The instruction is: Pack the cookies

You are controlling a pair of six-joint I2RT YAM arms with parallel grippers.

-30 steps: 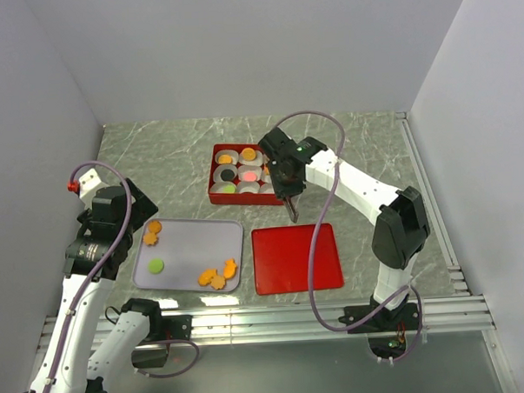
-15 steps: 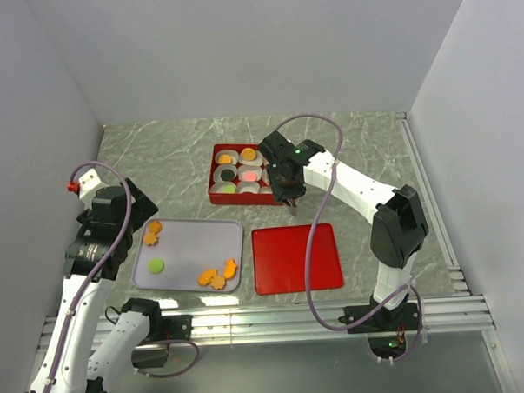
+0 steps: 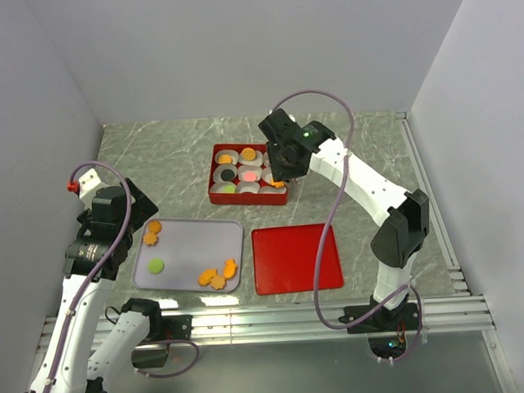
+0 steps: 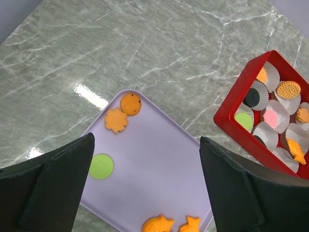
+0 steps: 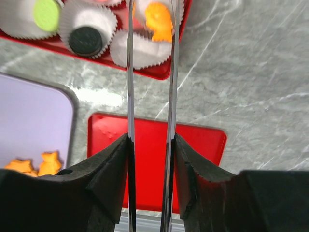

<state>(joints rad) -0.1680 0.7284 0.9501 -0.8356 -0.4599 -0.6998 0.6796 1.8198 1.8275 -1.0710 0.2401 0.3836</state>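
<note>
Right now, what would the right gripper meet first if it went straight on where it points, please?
Probably the orange cookie in the middle paper cup of the red box's right side, directly ahead of the right gripper; how far off is unclear.

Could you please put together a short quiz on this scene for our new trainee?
1. True or false: the red lid sits closed on the red box.
2. Which arm's pincer hangs over the box's near right corner: A) left, B) right, C) neither?
3. How many green cookies lie on the lavender tray?

Key:
1. False. It lies flat on the table, nearer than the box.
2. B, the right pincer, open and empty.
3. One.
</note>
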